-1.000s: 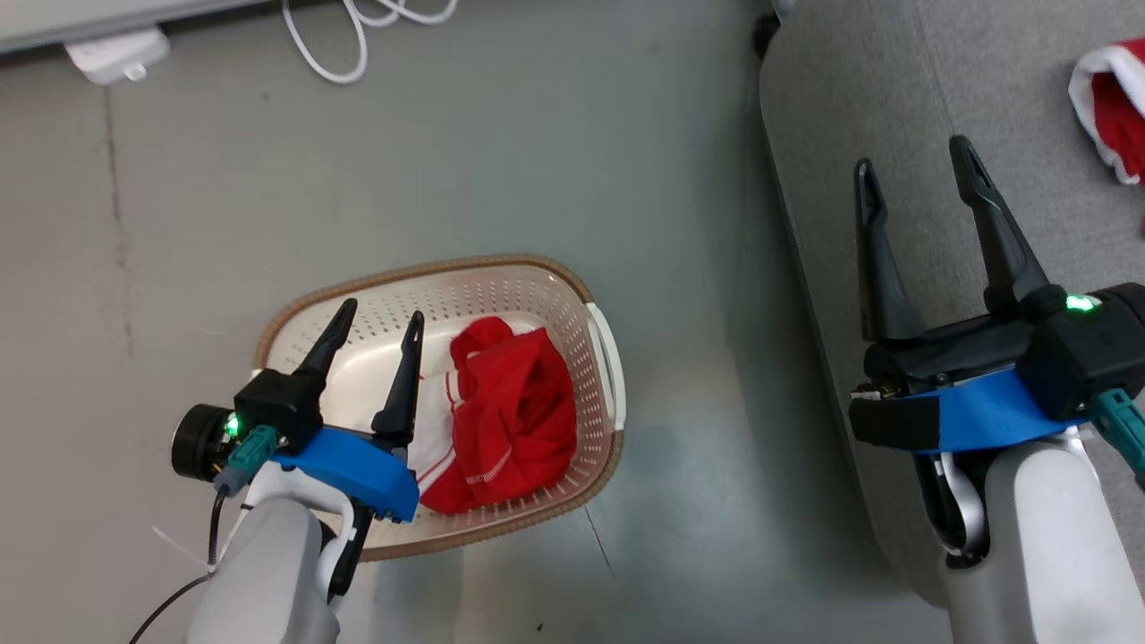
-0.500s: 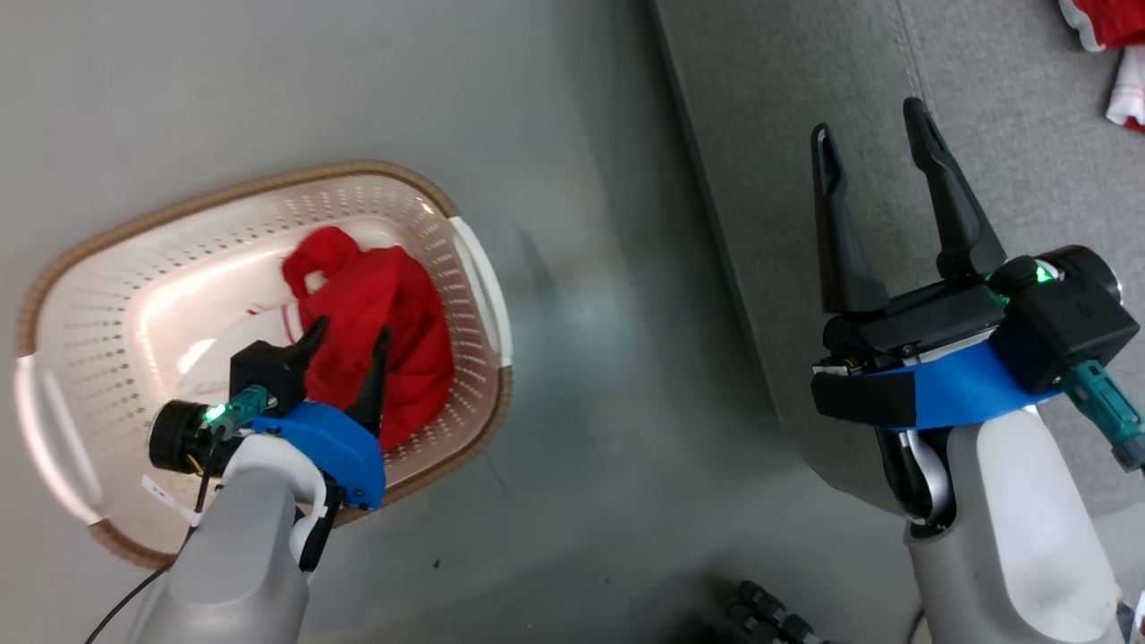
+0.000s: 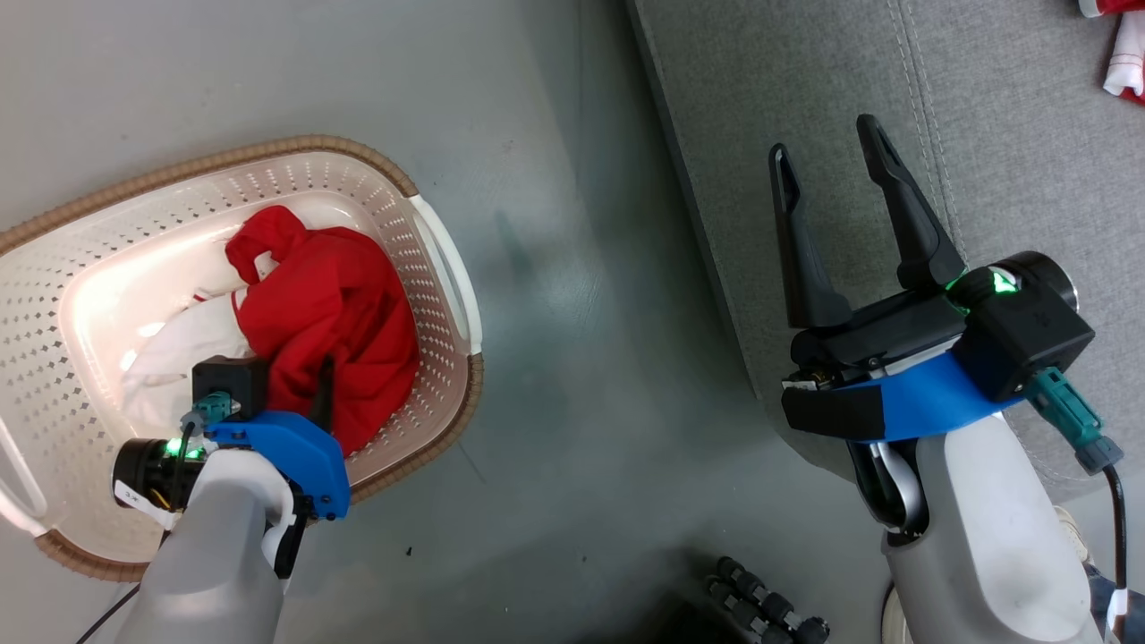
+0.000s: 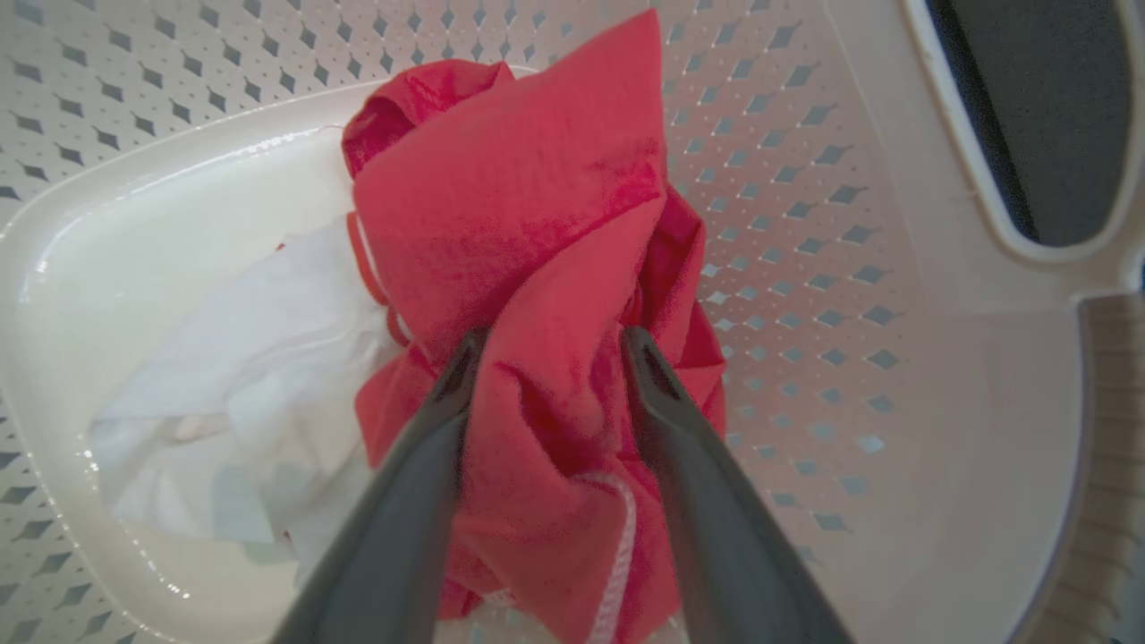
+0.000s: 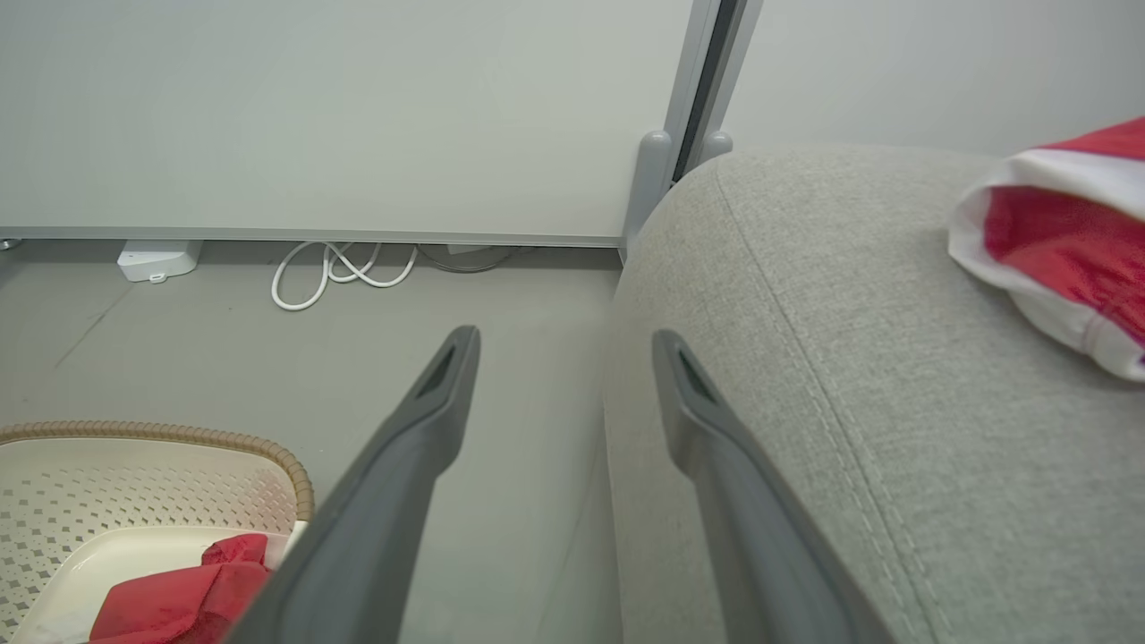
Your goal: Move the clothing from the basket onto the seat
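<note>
Left gripper (image 3: 291, 380): reaches down into the basket (image 3: 268, 148), jaws parted to a middling gap, a little narrower than the right's; straddles a bulging fold of the red garment (image 4: 537, 197), both fingers (image 4: 429, 447) touching cloth on their inner faces (fold fills the gap but looks unsqueezed, so a firm hold cannot be confirmed). Right gripper (image 3: 825, 143): hangs over the near edge of the seat (image 3: 805, 89), jaws spread wide, holds nothing, touches nothing; in the right wrist view frames bare floor (image 5: 501, 376) and the seat's rounded corner between its fingers (image 5: 420, 420). Basket: stands on the grey floor to the left of the seat, apart from it, white handle (image 3: 447, 268) turned toward the seat. Contents: red garment heaped against the handle-side wall, white piece (image 3: 179, 349) lying flat on the bottom beside and partly under it. On the seat, far end: another red garment with white band (image 5: 1064, 233), well apart from both grippers. Along the wall: coiled white cable (image 5: 331, 273).
</note>
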`<state>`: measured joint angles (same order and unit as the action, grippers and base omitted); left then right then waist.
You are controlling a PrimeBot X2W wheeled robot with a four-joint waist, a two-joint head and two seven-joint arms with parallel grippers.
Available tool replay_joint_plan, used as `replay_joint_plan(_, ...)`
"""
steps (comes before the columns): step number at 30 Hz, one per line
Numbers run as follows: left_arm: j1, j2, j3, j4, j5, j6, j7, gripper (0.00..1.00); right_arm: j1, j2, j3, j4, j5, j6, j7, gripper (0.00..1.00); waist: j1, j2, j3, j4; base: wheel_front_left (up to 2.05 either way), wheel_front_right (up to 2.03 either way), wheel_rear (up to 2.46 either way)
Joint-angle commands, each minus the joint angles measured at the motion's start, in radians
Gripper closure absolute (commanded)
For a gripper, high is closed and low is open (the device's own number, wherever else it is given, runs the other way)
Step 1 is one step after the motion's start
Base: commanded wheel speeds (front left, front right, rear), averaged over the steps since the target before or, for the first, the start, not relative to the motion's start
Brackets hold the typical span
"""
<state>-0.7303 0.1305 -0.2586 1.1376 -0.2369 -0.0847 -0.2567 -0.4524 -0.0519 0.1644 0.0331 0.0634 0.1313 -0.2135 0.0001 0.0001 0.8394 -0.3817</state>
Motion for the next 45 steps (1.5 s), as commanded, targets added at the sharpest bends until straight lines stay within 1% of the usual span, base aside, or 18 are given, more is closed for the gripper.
replay_joint_plan(1,-0.016,0.001,0.0,0.008,-0.001,0.002,0.001,1.0,-0.016,0.003,0.003,0.003,-0.001,-0.001,-0.006,0.0,-0.0001,-0.0001,-0.001,0.003,0.0,0.0,0.0)
replay_joint_plan(13,-0.026,-0.022,-0.006,0.064,-0.026,-0.006,-0.009,1.0,-0.016,0.003,0.008,0.019,-0.013,-0.001,-0.003,0.0,-0.0001,-0.0001,-0.024,0.025,0.0,0.0,0.0)
replay_joint_plan(16,-0.017,-0.03,-0.007,0.068,-0.033,-0.009,-0.008,1.0,-0.011,0.003,0.01,0.027,-0.012,-0.001,-0.005,0.0,-0.0001,-0.0001,-0.044,0.033,0.0,0.0,0.0)
replay_joint_plan(20,0.005,-0.04,-0.01,0.057,-0.039,-0.011,-0.009,1.0,-0.001,0.003,0.015,0.046,-0.011,-0.001,-0.008,0.0,-0.0001,-0.0001,-0.098,0.049,0.0,0.0,0.0)
replay_joint_plan(26,0.04,-0.059,-0.068,0.019,0.002,-0.023,-0.009,1.0,0.035,0.002,0.001,0.081,-0.018,-0.001,-0.004,0.0,-0.0001,-0.0001,-0.232,0.095,0.0,0.0,0.0)
replay_joint_plan(33,0.098,-0.078,-0.14,-0.054,-0.007,-0.038,-0.009,1.0,0.115,0.001,-0.015,0.113,-0.036,-0.001,0.03,0.0,-0.0001,-0.0001,-0.429,0.17,0.0,0.0,0.0)
replay_joint_plan(39,0.169,-0.08,-0.266,-0.179,-0.097,-0.044,-0.009,1.0,0.206,0.001,-0.022,0.134,-0.037,-0.001,0.061,0.0,-0.0001,-0.0001,-0.602,0.223,0.0,0.0,0.0)
replay_joint_plan(45,0.179,-0.079,-0.408,-0.275,-0.169,-0.045,-0.009,1.0,0.283,0.001,-0.025,0.126,-0.04,-0.001,0.097,0.0,-0.0001,-0.0001,-0.71,0.265,0.0,0.0,0.0)
